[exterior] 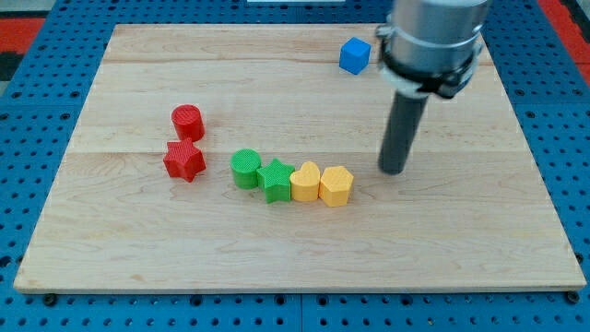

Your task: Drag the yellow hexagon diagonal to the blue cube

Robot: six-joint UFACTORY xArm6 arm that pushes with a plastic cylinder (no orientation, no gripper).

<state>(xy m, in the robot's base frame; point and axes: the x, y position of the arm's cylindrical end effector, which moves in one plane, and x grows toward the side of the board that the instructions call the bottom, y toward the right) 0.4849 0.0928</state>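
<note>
wooden board (304, 249) | seven blocks on it: red, green, yellow, blue

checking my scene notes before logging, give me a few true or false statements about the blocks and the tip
1. The yellow hexagon sits at the right end of a row of four blocks. True.
2. My tip touches the hexagon. False: it stands apart, to the view's right of it.
3. The blue cube lies near the view's top. True.
4. The red star sits above the red cylinder. False: the star is below it.
5. The green star touches the blue cube. False: they are far apart.
</note>
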